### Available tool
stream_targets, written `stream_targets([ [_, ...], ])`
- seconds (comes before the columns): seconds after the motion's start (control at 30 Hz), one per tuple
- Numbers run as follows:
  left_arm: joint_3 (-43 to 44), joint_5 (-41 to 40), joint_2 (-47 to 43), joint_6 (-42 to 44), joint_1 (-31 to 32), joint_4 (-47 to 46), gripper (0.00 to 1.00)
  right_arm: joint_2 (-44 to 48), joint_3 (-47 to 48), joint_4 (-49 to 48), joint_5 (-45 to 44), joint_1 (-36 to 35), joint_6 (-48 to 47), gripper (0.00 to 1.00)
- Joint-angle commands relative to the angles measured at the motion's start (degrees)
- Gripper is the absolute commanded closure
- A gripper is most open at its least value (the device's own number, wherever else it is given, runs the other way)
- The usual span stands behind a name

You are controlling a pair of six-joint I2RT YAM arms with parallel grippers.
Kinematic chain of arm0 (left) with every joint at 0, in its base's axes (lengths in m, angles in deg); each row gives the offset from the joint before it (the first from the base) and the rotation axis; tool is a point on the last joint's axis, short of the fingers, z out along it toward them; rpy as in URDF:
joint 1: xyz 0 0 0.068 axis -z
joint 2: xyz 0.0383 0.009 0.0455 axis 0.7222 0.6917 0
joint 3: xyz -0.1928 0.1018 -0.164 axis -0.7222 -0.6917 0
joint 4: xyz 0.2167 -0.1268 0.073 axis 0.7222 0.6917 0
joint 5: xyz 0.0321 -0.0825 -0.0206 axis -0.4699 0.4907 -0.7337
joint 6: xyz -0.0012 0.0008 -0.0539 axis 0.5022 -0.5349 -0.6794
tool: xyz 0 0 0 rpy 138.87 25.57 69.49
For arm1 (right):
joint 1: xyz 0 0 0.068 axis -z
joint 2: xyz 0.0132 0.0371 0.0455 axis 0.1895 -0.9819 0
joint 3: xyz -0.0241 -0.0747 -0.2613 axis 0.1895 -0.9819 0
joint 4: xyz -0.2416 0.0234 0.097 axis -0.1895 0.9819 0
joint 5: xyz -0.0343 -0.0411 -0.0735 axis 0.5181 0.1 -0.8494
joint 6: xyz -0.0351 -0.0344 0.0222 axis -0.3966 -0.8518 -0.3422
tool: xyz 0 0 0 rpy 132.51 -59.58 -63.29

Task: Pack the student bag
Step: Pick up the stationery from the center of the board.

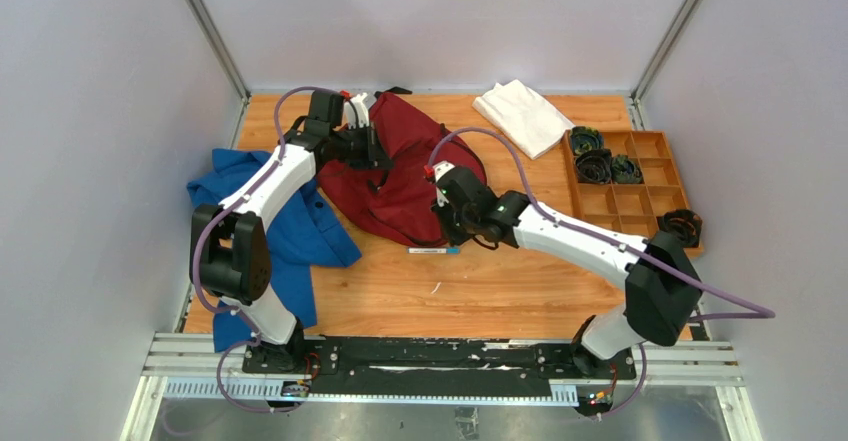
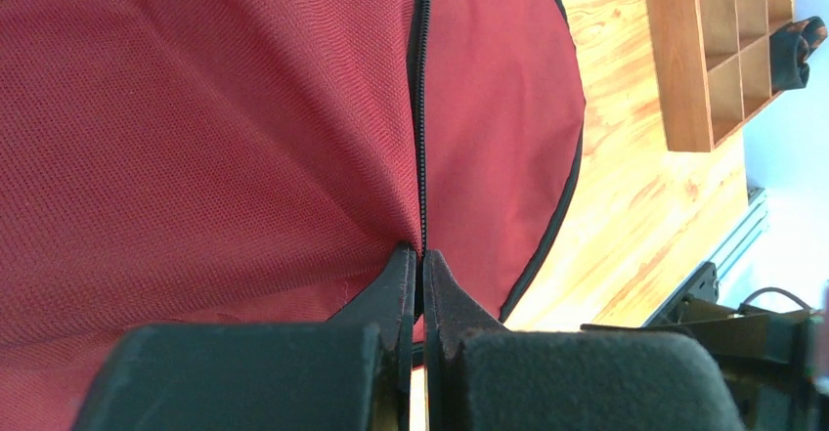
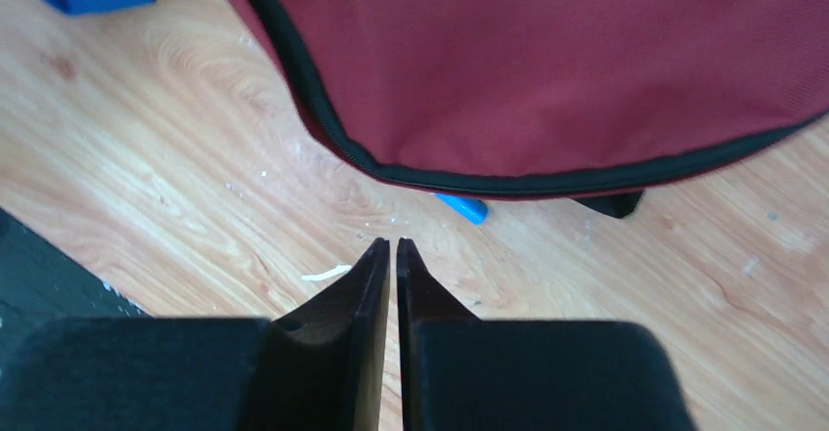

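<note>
The student bag, a dark red backpack with black piping, lies in the middle of the table. My left gripper is at the bag's upper left. In the left wrist view it is shut, pinching the black zipper line between its fingertips. My right gripper hovers at the bag's near edge. In the right wrist view it is shut and empty above bare wood, just short of the bag's piped edge.
A blue garment lies left of the bag under the left arm. A white folded cloth is at the back. A wooden compartment tray holding black items stands at the right. A white pen with a blue cap lies by the bag's near edge.
</note>
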Motion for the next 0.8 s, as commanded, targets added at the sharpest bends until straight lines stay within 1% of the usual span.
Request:
stream_targets([
  [0.0, 1.7, 3.2, 0.2, -0.1, 0.5, 1.2, 1.00, -3.4, 0.1, 2.5, 7.9, 0.5, -4.0, 0.82],
  [0.13, 1.5, 3.1, 0.2, 0.2, 0.5, 1.5, 1.00, -3.5, -3.9, 1.0, 10.9, 0.6, -8.6, 0.58],
  [0.23, 1.4, 3.0, 0.1, 0.2, 0.5, 1.5, 1.00, -3.4, -5.1, 0.8, 10.9, 0.6, -10.5, 0.47],
  [0.27, 1.6, 2.9, 0.1, 0.2, 0.5, 1.5, 1.00, -3.8, -5.1, 0.8, 10.6, 0.6, -10.6, 0.45],
  [0.4, 1.9, 3.0, 0.2, -0.1, 0.5, 1.4, 1.00, -6.5, -3.9, 0.3, 9.7, 0.6, -10.6, 0.44],
  [0.57, 2.1, 3.0, 0.2, -0.2, 0.5, 1.6, 1.00, -9.5, -2.2, -1.1, 6.1, 0.6, -11.4, 0.41],
  [0.7, 2.1, 2.9, 0.0, 0.0, 0.5, 1.8, 1.00, -10.9, -0.7, -1.3, 3.0, 0.6, -14.0, 0.41],
  [0.77, 2.2, 2.9, 0.0, -0.1, 0.5, 1.8, 1.00, -11.4, -0.3, -1.8, 0.2, 0.6, -14.9, 0.40],
])
